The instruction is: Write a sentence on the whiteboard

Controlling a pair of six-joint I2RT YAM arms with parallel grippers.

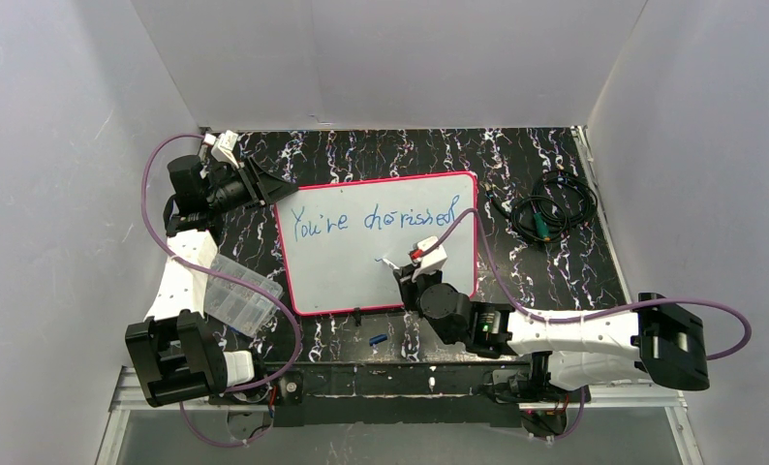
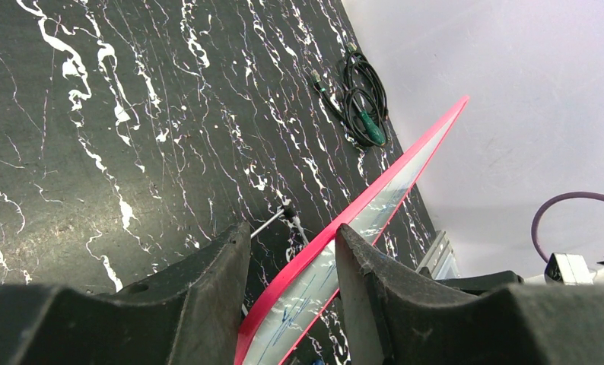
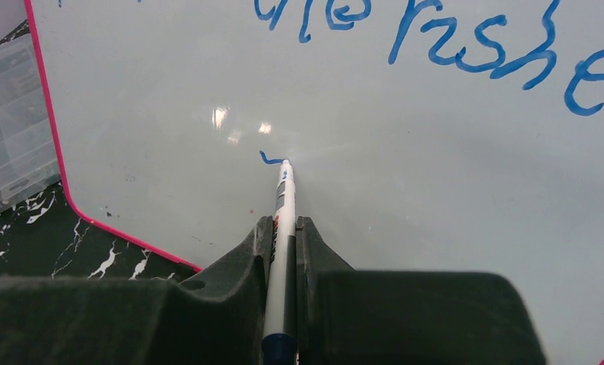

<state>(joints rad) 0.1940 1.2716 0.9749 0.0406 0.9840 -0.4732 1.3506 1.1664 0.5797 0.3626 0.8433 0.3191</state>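
The whiteboard (image 1: 361, 276), glossy white with a pink-red frame, stands tilted in the middle of the black marbled table. Blue cursive writing, the sentence (image 1: 376, 218), runs along its top as "You're cherished". My left gripper (image 1: 269, 189) is at the board's far left corner. In the left wrist view the board's edge (image 2: 405, 163) passes between the jaws of that gripper (image 2: 291, 228), which are closed on it. My right gripper (image 3: 284, 220) is shut on a white marker (image 3: 284, 199). The marker's tip touches the whiteboard (image 3: 405, 213) at a short blue stroke (image 3: 268, 158) below the sentence (image 3: 466, 46).
A clear plastic compartment box (image 1: 235, 295) sits left of the board, by the left arm. A coiled black cable (image 1: 550, 208) with a green plug lies to the right. A small blue cap (image 1: 379, 339) rests near the front edge. White walls enclose the table.
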